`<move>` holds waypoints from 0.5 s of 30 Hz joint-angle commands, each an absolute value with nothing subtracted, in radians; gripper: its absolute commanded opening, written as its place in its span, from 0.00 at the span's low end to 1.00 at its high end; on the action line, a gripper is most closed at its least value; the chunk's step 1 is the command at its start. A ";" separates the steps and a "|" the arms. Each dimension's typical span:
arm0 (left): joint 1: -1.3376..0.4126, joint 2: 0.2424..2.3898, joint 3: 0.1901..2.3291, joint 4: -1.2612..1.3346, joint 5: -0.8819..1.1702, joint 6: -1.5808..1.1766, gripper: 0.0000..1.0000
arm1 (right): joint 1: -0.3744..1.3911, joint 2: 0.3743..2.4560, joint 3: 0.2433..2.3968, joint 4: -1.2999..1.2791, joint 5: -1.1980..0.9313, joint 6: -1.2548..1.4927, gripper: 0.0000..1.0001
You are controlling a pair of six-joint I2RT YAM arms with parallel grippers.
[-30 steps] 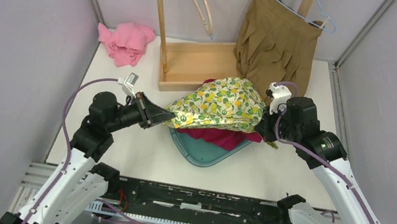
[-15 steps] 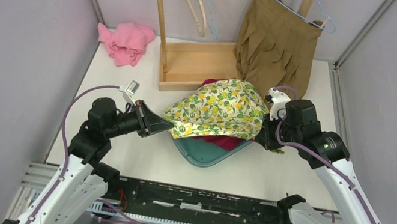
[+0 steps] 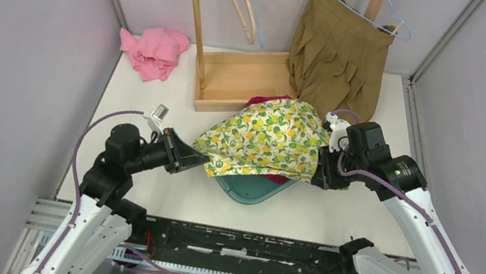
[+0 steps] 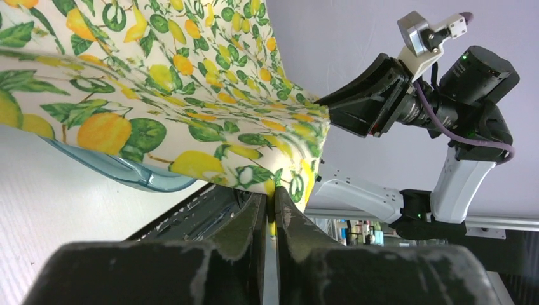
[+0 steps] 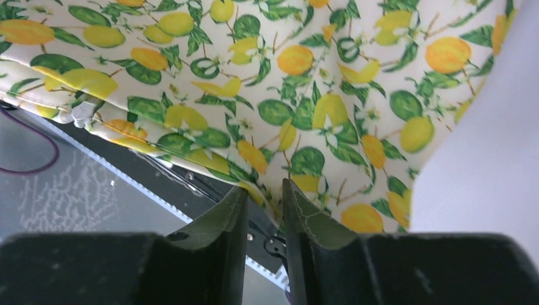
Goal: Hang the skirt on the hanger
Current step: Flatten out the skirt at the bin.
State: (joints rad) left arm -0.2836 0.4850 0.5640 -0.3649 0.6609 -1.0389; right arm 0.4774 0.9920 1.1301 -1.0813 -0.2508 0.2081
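Here the left fingers (image 3: 200, 162) pinch, and the right fingers (image 3: 322, 174) sit slightly open around, an edge of the lemon-print skirt (image 3: 266, 137), which stretches between them above a teal tray (image 3: 246, 188).

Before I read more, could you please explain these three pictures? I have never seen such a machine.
These are two robot arms fixed at the near edge of a white table. The wide picture comes from a camera above and behind them; the other two come from a camera on each wrist. The left gripper pinches, and the right gripper sits slightly open around, an edge of the lemon-print skirt, which is spread above a teal tray. Behind are a wooden rack, a hanging brown skirt and a pink cloth.
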 commanded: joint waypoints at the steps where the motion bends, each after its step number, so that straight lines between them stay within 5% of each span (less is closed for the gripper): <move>1: -0.278 0.469 0.618 -0.364 0.701 -1.067 0.19 | 0.465 0.974 1.210 -1.196 -0.236 0.187 0.35; 6: -0.279 0.407 0.636 -0.386 0.708 -1.105 0.36 | 0.465 0.975 1.275 -1.227 -0.244 0.173 0.44; 15: -0.278 0.392 0.639 -0.437 0.691 -1.075 0.41 | 0.466 1.075 1.343 -1.037 -0.231 0.246 0.51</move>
